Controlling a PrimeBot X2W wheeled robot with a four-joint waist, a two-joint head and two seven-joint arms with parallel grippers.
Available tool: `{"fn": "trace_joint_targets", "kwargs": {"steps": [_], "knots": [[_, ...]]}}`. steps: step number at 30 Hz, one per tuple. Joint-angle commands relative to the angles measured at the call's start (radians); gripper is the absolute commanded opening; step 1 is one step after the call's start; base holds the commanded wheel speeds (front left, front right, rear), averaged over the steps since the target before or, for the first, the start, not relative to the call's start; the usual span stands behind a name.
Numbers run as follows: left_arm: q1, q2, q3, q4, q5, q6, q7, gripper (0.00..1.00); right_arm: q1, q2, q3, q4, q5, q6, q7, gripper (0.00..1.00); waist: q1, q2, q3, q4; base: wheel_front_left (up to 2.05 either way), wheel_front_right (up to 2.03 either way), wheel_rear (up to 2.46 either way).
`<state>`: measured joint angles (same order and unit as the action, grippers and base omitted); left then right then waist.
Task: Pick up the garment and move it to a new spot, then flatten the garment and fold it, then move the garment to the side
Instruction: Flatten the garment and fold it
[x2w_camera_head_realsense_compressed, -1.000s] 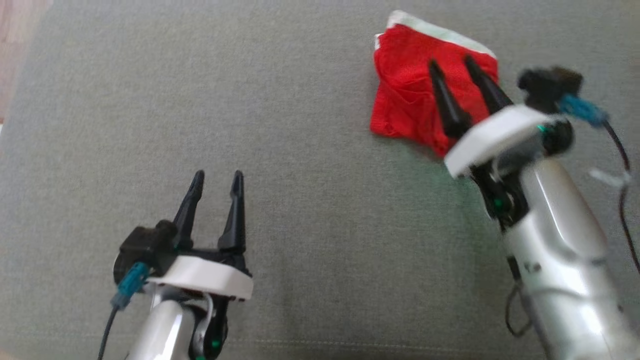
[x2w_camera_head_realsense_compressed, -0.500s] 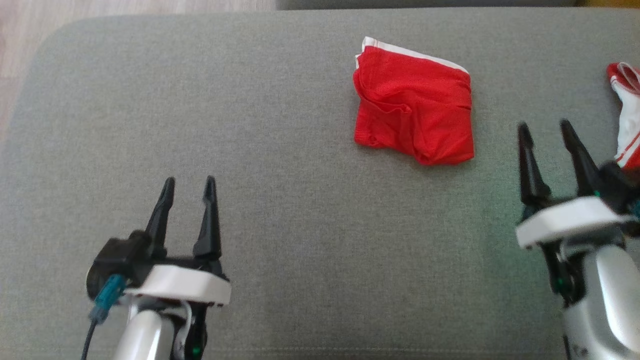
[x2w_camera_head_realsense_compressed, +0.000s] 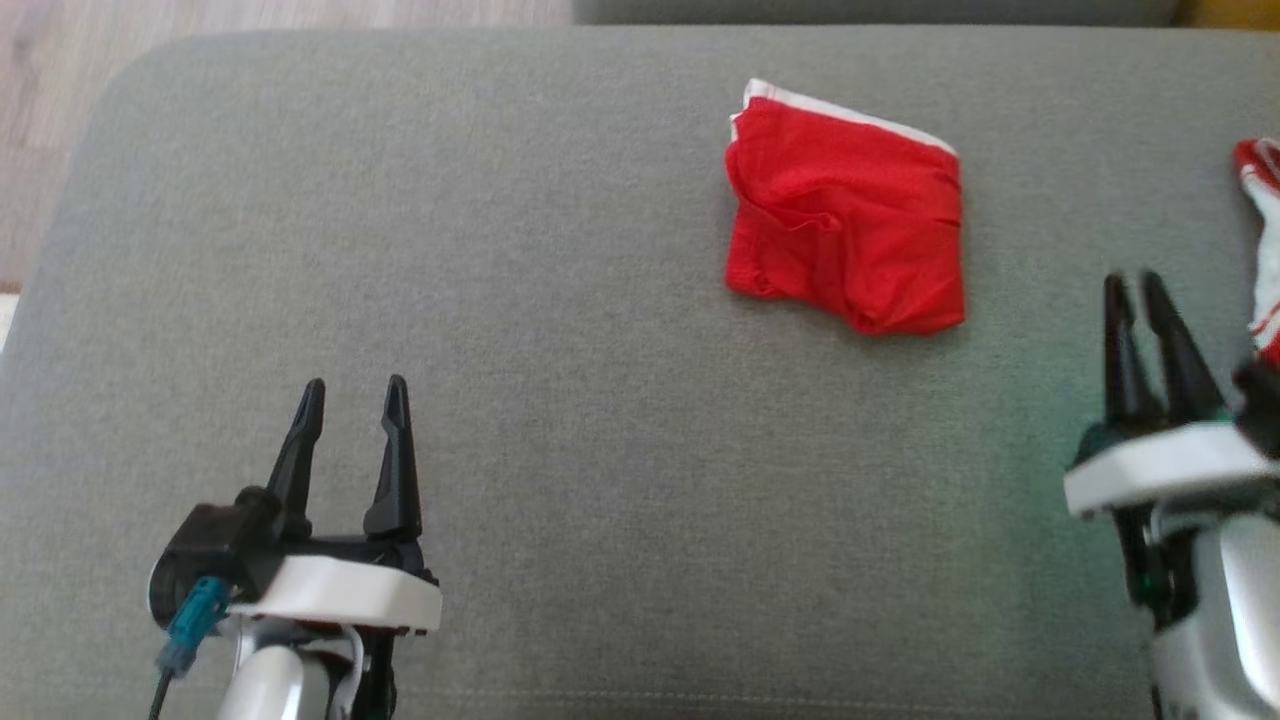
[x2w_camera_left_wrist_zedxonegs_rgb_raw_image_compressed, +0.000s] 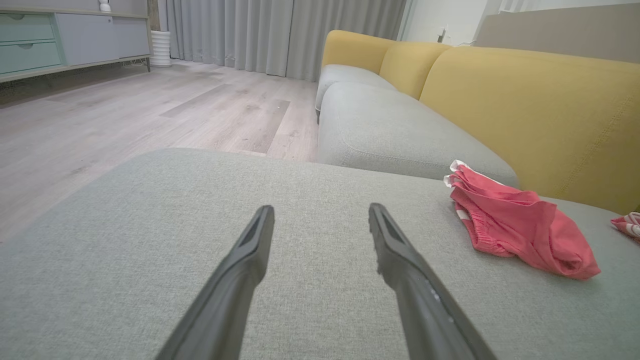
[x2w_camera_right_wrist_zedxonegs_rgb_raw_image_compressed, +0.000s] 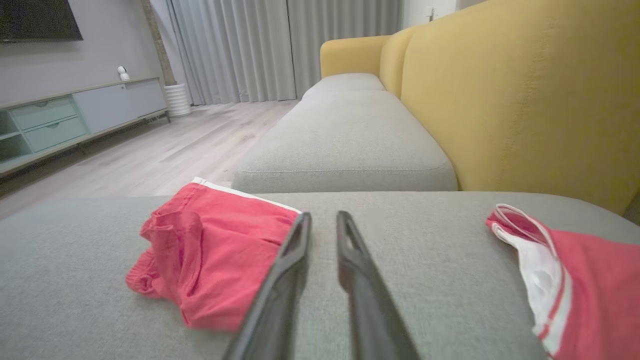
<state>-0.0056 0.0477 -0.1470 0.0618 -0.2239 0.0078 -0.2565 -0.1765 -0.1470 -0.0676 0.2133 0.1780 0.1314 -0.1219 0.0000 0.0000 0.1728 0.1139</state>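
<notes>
surface: grey fabric cushion, rounded corners
near far edge, right of middle: folded red garment
right edge: red-and-white garment, apart from the first

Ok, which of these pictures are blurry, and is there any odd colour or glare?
Head view: mostly sharp, the right pincer is smeared, with a green tint on the cushion beside it. Left wrist view: the left pincer is soft up close, and the folded garment looks washed-out pink. Right wrist view: its fingers are blurred; no glare.
</notes>
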Motion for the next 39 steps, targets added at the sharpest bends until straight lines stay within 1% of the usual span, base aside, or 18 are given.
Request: {"fn": "trace_joint_targets", "kwargs": {"steps": [1,5,7,8,10,15,21,27,32,35,39], "knots": [[-0.048,0.003,0.034,-0.043,0.004,-0.002,-0.005,1.0,-0.093,-0.029,0.043,-0.015,0.005,-0.001,0.017,0.0,0.0,0.0,0.025,0.02,0.0,0.0,0.0],[-0.068,0.003,0.018,-0.044,-0.002,-0.004,-0.005,1.0,-0.186,-0.035,0.106,0.068,-0.02,-0.001,0.042,0.0,0.0,0.0,0.062,0.049,0.0,0.0,0.0],[-0.076,0.003,0.008,-0.043,-0.007,-0.002,-0.005,1.0,-0.23,-0.026,0.14,0.131,-0.029,-0.001,0.055,0.0,0.0,0.0,0.078,0.063,0.0,0.0,0.0],[-0.076,0.003,0.008,-0.043,-0.007,-0.002,-0.005,1.0,-0.23,-0.026,0.14,0.131,-0.029,-0.001,0.055,0.0,0.0,0.0,0.078,0.063,0.0,0.0,0.0],[-0.082,0.003,-0.003,-0.042,-0.013,0.001,-0.005,1.0,-0.268,-0.019,0.166,0.198,-0.043,-0.001,0.056,0.0,0.0,0.0,0.09,0.078,0.0,0.0,0.0],[-0.092,0.003,-0.024,-0.042,-0.026,0.014,-0.005,1.0,-0.337,0.012,0.202,0.347,-0.058,-0.001,0.023,0.0,0.0,0.0,0.105,0.106,0.0,0.0,0.0],[-0.094,0.003,-0.02,-0.042,-0.028,0.019,-0.005,1.0,-0.386,0.041,0.265,0.454,-0.066,-0.001,-0.018,0.0,0.0,0.0,0.105,0.114,0.0,0.0,0.0],[-0.104,0.003,-0.015,-0.043,-0.031,0.022,-0.005,1.0,-0.411,0.058,0.383,0.531,-0.063,-0.001,-0.022,0.0,0.0,0.0,0.102,0.118,0.0,0.0,0.0],[-0.107,0.003,-0.011,-0.045,-0.036,0.027,-0.005,1.0,-0.416,0.063,0.48,0.567,-0.031,-0.001,-0.023,0.0,0.0,0.0,0.096,0.114,0.0,0.0,0.0],[-0.097,0.003,-0.003,-0.045,-0.035,0.03,-0.005,1.0,-0.411,0.065,0.502,0.562,0.003,-0.001,-0.051,0.0,0.0,0.0,0.084,0.102,0.0,0.0,0.0],[-0.085,0.003,0.012,-0.039,-0.027,0.027,-0.005,1.0,-0.383,0.055,0.488,0.523,0.042,-0.001,-0.093,0.0,0.0,0.0,0.057,0.082,0.0,0.0,0.0]]}}
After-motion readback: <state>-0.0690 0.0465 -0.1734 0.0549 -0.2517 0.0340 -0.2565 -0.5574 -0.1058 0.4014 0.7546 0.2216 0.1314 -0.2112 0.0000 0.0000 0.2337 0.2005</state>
